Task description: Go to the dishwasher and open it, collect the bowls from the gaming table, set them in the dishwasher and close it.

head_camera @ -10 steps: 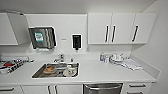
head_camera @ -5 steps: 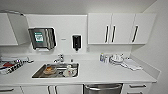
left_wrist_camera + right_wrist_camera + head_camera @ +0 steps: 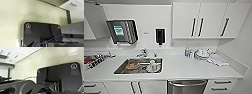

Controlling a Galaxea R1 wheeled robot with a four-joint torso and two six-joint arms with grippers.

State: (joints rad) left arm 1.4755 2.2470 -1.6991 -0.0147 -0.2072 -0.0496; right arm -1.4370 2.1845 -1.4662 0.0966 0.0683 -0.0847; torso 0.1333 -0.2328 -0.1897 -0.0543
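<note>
A: What was nearest to the robot at that moment?

B: The dishwasher [image 3: 187, 86] was the nearest thing. It sat under the edge of the white tabletop [image 3: 184, 70], at the low border of the head view, a little to the right of the middle. Its front was brushed steel, with a horizontal bar handle along the top edge. The door looked shut.

A: And the fingers of the two arms?

B: One could not tell. The wrist views showed the dark plates of the robot over a pale floor, and the fingers themselves were not clear, so open or closed stayed unknown for both.

A: What was behind the dishwasher, going farther?

B: On the tabletop, the steel sink [image 3: 139, 66] lay to the left, with some dishes inside and a tap behind it. To the right stood a stack of white dishes [image 3: 202, 54] and a folded cloth [image 3: 218, 60]. On the wall hung a paper dispenser [image 3: 122, 31] and a dark soap dispenser [image 3: 160, 36], and the white upper cabinets [image 3: 201, 20] with black handles were farthest.

A: What could go wrong from there?

B: In my judgement, the handle was very low in the view and the door below it partly cut off, so an arm could reach for it badly and slip from the bar. Also the white drawers [image 3: 219, 85] just beside had similar bar handles, and the robot could take the wrong one. If the base stood too near, the door could hit it when it came down.
</note>
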